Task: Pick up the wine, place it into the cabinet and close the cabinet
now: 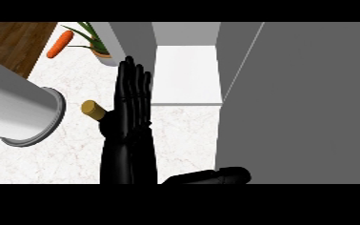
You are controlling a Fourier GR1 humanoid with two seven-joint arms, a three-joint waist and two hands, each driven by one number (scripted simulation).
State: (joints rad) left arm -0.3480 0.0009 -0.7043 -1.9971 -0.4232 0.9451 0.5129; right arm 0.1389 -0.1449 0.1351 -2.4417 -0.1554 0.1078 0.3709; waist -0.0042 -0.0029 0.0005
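The wine bottle [92, 108] stands on the white counter left of centre. Only its tan cork and a bit of dark neck show; the body is hidden behind my left hand [130, 124]. That hand rises from the lower edge with straight fingers pointing up, just right of the bottle, and is open and holds nothing. My right hand [211, 175] shows only as a dark shape lying along the lower edge, further right. The cabinet [186, 76] stands open ahead, with a white shelf inside, and its grey door [302, 105] is swung out at the right.
A large grey cylinder [28, 109] reaches in from the left edge, close to the bottle. A carrot [60, 44] lies at the back left on the white counter [21, 43], with a potted plant [98, 45] next to the cabinet's left wall.
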